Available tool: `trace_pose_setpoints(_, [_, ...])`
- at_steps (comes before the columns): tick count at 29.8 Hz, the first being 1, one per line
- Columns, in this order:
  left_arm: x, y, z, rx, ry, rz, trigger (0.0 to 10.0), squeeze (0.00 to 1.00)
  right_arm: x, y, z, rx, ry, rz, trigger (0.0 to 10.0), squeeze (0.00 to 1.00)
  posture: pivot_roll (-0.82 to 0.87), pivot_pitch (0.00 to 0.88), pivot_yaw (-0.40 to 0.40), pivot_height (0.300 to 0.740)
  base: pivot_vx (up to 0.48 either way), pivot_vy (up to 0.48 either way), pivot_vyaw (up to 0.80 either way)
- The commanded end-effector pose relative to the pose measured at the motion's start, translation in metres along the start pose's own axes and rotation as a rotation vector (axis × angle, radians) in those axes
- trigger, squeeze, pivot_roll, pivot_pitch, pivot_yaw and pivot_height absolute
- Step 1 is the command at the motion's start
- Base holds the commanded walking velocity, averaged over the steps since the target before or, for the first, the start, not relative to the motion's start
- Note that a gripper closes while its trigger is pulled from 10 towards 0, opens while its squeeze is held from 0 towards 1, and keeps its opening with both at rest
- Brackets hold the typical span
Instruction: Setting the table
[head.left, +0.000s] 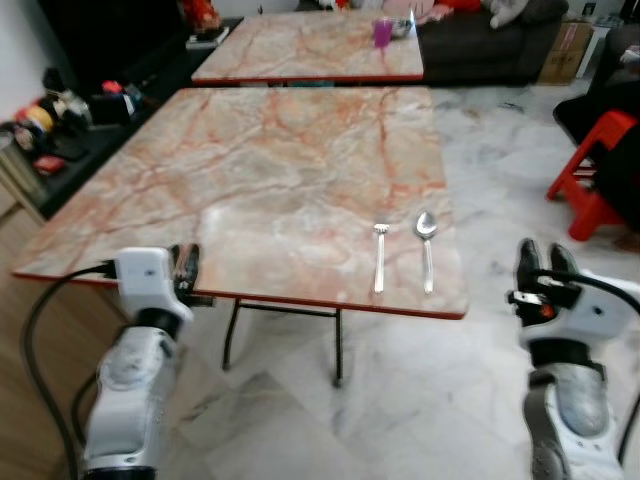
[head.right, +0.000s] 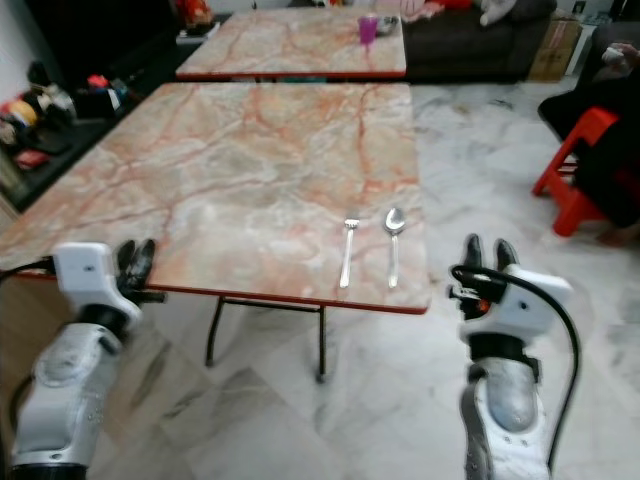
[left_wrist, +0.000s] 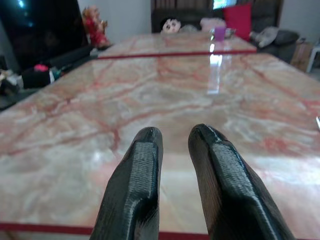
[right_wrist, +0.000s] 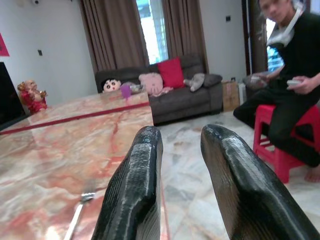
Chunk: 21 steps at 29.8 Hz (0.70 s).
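Marble tabletop (head.left: 270, 180) fills mid-frame. My right gripper (head.left: 541, 262), fingers slightly parted and empty, hovers lower right, off the table's edge; my left gripper (head.left: 185, 268), also parted, waits lower left. Fork (head.left: 380, 257) and spoon (head.left: 427, 247) lie parallel near the front edge, likely one place setting.

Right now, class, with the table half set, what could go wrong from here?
1. The spoon and fork lie close to the near table edge, so a careless nudge could knock them off.
2. The right claw is open beside the table's corner and could bump it when reaching in.
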<state>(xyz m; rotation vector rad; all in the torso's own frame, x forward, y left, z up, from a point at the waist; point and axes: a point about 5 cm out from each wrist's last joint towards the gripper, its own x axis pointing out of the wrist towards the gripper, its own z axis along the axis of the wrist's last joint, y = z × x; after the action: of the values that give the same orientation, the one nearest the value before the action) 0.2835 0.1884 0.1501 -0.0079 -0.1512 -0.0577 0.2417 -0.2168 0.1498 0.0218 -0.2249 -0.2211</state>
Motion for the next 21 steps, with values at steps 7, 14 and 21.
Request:
trace_pose_setpoints(7, [-0.0020, 0.0083, 0.0005, 0.025, 0.004, 0.025, 10.0, 0.00, 0.0005, 0.0054, 0.0012, 0.015, -0.006, 0.014, 10.0, 0.00, 0.05, 0.068, 0.051, 0.740, 0.000, 0.000, 0.00])
trace_pose_setpoints(14, [-0.0017, 0.0076, 0.0009, 0.034, 0.002, 0.017, 10.0, 0.00, 0.0004, 0.0052, 0.0004, 0.015, -0.004, 0.012, 10.0, 0.00, 0.05, 0.070, 0.051, 0.740, 0.000, 0.000, 0.00])
trace_pose_setpoints(21, [-0.0019, 0.0065, 0.0008, 0.037, 0.004, 0.010, 10.0, 0.00, 0.0002, 0.0051, 0.0004, 0.016, -0.003, 0.011, 10.0, 0.00, 0.05, 0.071, 0.051, 0.740, 0.000, 0.000, 0.00])
